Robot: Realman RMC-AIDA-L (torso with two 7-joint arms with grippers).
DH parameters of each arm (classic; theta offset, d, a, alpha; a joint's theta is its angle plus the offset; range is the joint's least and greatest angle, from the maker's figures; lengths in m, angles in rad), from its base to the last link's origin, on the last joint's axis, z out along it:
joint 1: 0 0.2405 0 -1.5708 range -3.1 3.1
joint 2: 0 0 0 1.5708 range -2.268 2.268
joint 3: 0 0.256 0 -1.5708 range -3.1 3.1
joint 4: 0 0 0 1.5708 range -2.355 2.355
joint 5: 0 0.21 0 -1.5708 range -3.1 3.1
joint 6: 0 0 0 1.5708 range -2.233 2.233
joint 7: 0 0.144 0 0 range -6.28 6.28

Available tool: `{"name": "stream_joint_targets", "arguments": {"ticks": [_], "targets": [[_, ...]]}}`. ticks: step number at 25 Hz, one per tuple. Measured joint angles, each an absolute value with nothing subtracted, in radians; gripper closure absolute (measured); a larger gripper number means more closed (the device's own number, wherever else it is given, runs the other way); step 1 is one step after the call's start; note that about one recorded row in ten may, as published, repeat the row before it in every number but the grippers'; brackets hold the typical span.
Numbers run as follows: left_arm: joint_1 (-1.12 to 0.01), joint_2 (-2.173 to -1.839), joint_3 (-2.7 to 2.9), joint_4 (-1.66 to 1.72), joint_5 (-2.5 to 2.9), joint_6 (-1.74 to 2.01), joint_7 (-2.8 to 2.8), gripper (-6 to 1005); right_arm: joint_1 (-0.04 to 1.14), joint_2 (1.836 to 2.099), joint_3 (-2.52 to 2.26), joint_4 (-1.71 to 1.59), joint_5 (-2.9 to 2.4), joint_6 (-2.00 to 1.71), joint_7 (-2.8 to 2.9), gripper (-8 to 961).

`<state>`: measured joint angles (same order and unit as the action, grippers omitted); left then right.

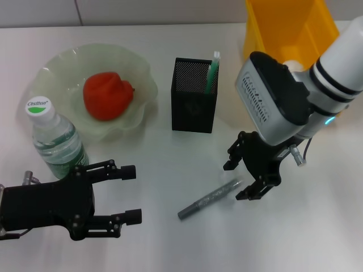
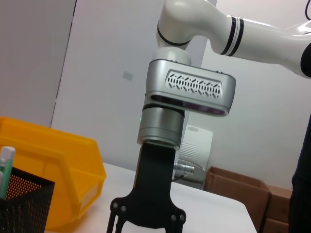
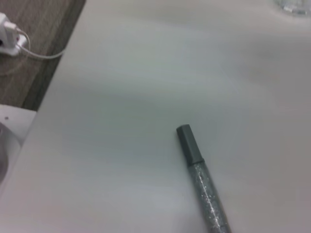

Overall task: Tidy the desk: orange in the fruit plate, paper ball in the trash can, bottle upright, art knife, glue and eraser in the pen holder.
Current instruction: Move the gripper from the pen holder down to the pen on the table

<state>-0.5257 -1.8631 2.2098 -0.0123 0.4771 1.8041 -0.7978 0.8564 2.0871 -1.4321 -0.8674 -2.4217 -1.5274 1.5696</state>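
Observation:
The grey glittery art knife lies on the white table, also in the right wrist view. My right gripper is open and hangs right over its right end, one finger on each side, apart from it. The black mesh pen holder stands in the middle with a green-white stick in it. The orange lies in the pale green fruit plate. The bottle stands upright next to the plate. My left gripper is open and empty at the front left. No eraser shows.
A yellow bin stands at the back right behind my right arm, with something white and rounded in it. The left wrist view shows the bin and pen holder. The table edge and a floor cable lie beyond the knife.

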Motion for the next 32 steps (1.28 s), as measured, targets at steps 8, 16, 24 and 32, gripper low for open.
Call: {"name": "stream_joint_targets", "arguments": {"ticks": [8,16,24,32], "targets": [[-0.525,-1.862,2.203,-0.012,0.477,1.806,-0.798,173,0.864,2.088,-1.487,-0.853,-2.419,-1.475,1.571,467],[-0.517,-1.860,2.198,-0.012,0.477,1.818,-0.796,174,0.880,2.090,-1.513,-0.835,-2.397,-1.469,1.570,518],[-0.516,-1.859,2.196,-0.011,0.477,1.822,-0.796,175,0.885,2.089,-1.553,-0.825,-2.393,-1.439,1.567,572],[-0.516,-1.860,2.191,-0.011,0.477,1.830,-0.799,175,0.890,2.089,-1.565,-0.815,-2.393,-1.433,1.568,605]]}}
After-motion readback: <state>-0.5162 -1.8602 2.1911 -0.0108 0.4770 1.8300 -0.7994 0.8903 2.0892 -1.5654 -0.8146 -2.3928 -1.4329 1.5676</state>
